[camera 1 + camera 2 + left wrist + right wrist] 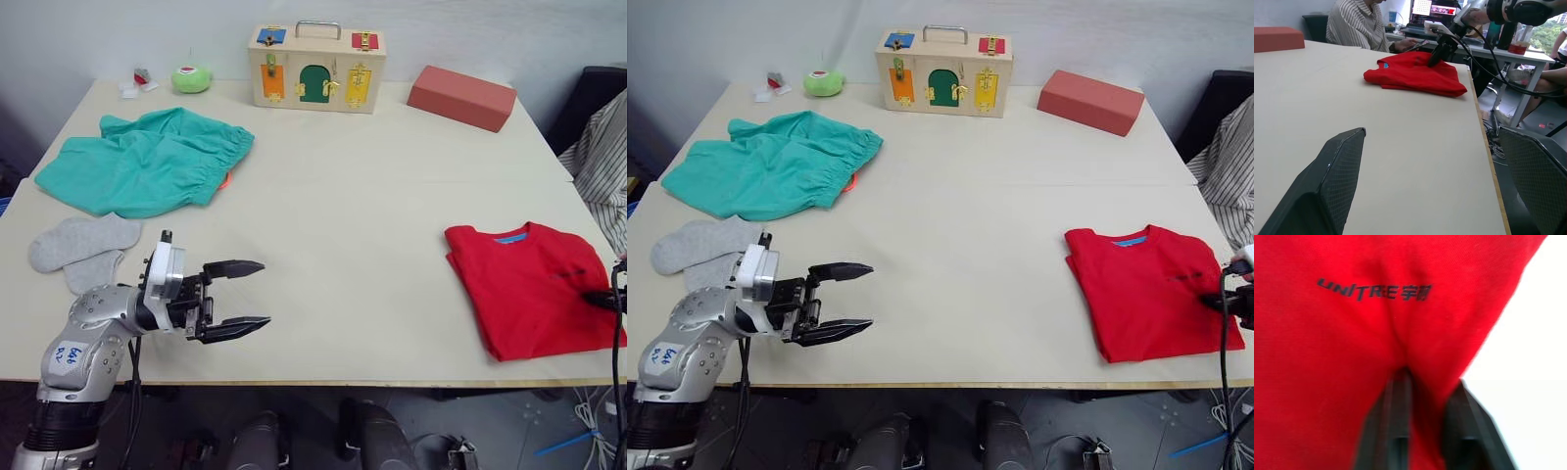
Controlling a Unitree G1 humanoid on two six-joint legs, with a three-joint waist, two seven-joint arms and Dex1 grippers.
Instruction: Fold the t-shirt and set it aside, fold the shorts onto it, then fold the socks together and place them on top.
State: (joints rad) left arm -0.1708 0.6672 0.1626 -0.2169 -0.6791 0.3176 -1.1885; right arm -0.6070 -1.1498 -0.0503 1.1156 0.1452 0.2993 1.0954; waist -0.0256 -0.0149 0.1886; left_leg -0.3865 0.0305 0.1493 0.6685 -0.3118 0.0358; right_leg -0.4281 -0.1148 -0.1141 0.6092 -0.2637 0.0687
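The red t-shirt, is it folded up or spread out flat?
Folded: the t-shirt lies as a compact rectangle, sleeves tucked away, layered edges showing in the left wrist view.

Office or lab: monitor (1433,9), desks (1508,51)

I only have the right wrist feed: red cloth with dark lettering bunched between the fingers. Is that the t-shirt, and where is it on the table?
Observer: Yes, the t-shirt, folded, near the table's front right corner; the right gripper is shut on its right side.
Operator: Left arm busy?
Observer: No. The left gripper hangs open over bare table at front left, holding nothing.
Operator: Shorts and socks?
Observer: The shorts lie unfolded at back left; the socks lie flat just in front of them.
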